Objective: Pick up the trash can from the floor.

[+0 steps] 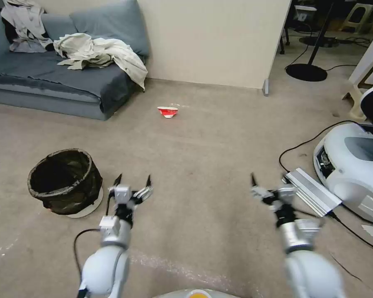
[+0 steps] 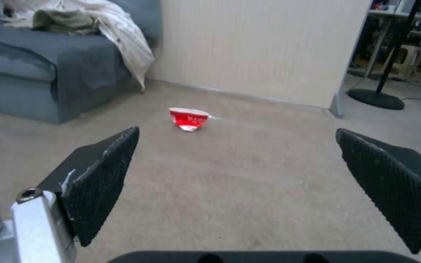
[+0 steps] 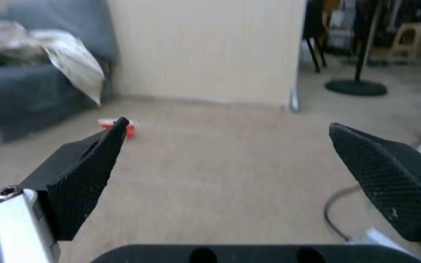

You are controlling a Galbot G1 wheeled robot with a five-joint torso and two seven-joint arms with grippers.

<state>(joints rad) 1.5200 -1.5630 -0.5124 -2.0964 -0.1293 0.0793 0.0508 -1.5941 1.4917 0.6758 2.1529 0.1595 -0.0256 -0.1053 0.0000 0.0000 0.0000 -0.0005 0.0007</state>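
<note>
Both arms are reaching forward and low, side by side. The left hand [image 1: 132, 180] is holding its two black fingers [image 2: 101, 182] wide apart. The right hand [image 1: 273, 182] is pointing ahead too, its fingers [image 3: 81, 179] spread wide.

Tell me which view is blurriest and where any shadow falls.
Right wrist view: softest, the sofa and red cup smeared. Left wrist view: sharper, cup lettering nearly legible. Head view: even indoor light, faint shadow under the trash can on the floor; edges bend slightly.
</note>
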